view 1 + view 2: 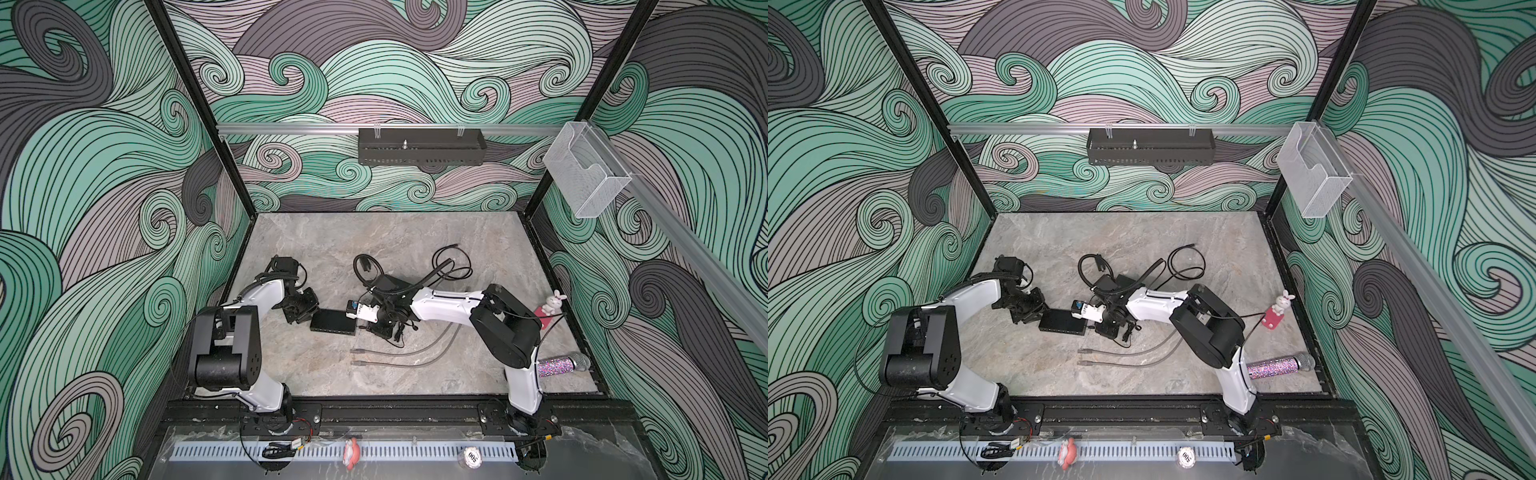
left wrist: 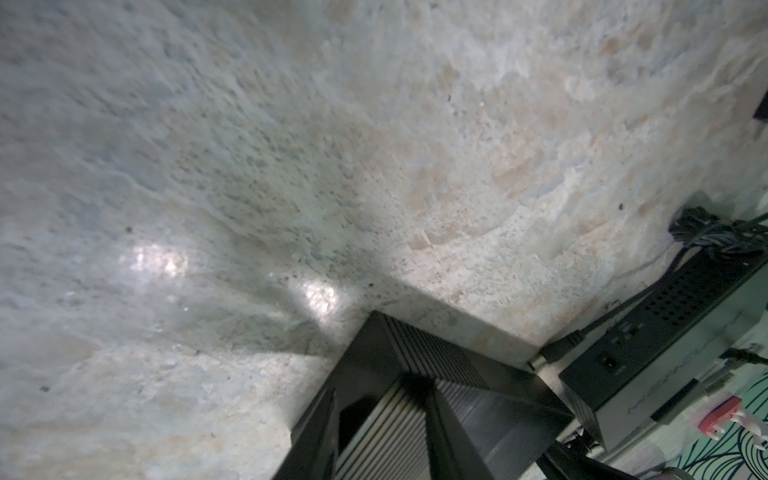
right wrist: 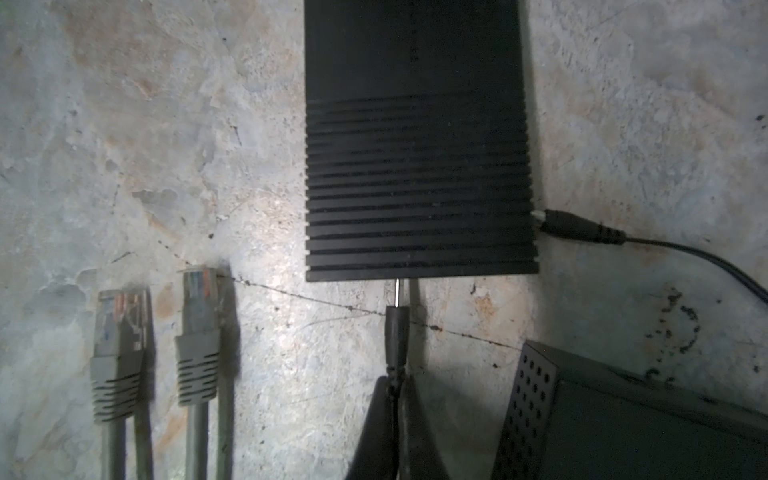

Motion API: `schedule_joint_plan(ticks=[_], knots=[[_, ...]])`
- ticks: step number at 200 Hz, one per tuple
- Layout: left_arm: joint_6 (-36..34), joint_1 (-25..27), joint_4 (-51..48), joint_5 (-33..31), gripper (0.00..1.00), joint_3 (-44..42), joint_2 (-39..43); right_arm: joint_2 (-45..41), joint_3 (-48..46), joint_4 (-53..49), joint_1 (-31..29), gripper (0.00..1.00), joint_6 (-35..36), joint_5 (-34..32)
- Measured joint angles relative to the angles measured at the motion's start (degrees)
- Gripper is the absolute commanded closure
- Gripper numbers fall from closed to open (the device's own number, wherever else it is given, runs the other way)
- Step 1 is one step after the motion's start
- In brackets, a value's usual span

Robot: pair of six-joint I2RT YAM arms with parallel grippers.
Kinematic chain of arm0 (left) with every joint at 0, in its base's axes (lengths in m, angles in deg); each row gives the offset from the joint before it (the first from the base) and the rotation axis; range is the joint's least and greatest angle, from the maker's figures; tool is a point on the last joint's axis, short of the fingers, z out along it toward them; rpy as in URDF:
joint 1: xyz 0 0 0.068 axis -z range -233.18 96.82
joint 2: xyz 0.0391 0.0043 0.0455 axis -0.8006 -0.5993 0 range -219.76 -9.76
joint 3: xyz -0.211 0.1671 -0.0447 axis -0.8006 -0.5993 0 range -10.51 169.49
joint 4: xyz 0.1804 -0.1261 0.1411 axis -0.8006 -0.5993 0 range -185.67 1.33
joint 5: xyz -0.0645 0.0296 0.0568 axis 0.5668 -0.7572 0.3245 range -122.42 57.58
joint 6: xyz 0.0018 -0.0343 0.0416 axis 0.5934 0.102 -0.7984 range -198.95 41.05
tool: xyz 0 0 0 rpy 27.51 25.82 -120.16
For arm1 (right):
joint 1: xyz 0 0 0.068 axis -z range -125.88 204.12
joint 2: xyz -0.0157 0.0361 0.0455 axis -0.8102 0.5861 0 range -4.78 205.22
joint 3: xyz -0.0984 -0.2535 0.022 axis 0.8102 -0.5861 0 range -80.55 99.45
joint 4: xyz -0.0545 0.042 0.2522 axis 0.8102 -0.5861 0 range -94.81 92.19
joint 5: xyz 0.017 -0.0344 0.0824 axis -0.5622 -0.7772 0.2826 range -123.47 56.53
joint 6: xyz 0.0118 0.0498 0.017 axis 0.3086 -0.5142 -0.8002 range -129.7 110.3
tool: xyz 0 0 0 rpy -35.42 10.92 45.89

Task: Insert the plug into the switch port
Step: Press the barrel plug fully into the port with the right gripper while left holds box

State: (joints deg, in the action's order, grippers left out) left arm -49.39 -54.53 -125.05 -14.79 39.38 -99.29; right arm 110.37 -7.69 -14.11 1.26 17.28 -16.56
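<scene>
The switch [image 1: 334, 322] [image 1: 1061, 324] is a flat black ribbed box lying on the stone table in both top views. My left gripper [image 1: 309, 313] [image 2: 382, 415] is part open at the switch's [image 2: 415, 365] left end. My right gripper [image 3: 397, 386] is shut on the cable just behind a thin black barrel plug [image 3: 397, 332]. The plug's metal tip [image 3: 397, 293] reaches the near side face of the switch [image 3: 415, 166]. The port itself is hidden. In a top view the right gripper [image 1: 360, 329] is at the switch's right end.
Two grey Ethernet plugs [image 3: 118, 349] [image 3: 197, 332] lie beside the switch, and their cables [image 1: 399, 353] trail right. A second black barrel plug [image 3: 577, 226] rests against another side. A perforated black box [image 3: 623, 415] sits by my right wrist. Black cable coils [image 1: 451, 262], a bunny figure [image 1: 555, 303] and a glitter microphone [image 1: 561, 365] lie further right.
</scene>
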Motion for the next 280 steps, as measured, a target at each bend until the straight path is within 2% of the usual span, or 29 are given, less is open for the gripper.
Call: schedule_joint_plan(ticks=[208,280], knots=[[0.0,0.0,0.0,0.0,0.65,0.0,0.0,-0.8,0.1,0.0,-0.2,1.00,0.0,-0.3],[0.0,0.4,0.4,-0.4,0.65,0.2,-0.1,0.0,4.9,-5.5,-0.3,1.00,0.7,-1.0]])
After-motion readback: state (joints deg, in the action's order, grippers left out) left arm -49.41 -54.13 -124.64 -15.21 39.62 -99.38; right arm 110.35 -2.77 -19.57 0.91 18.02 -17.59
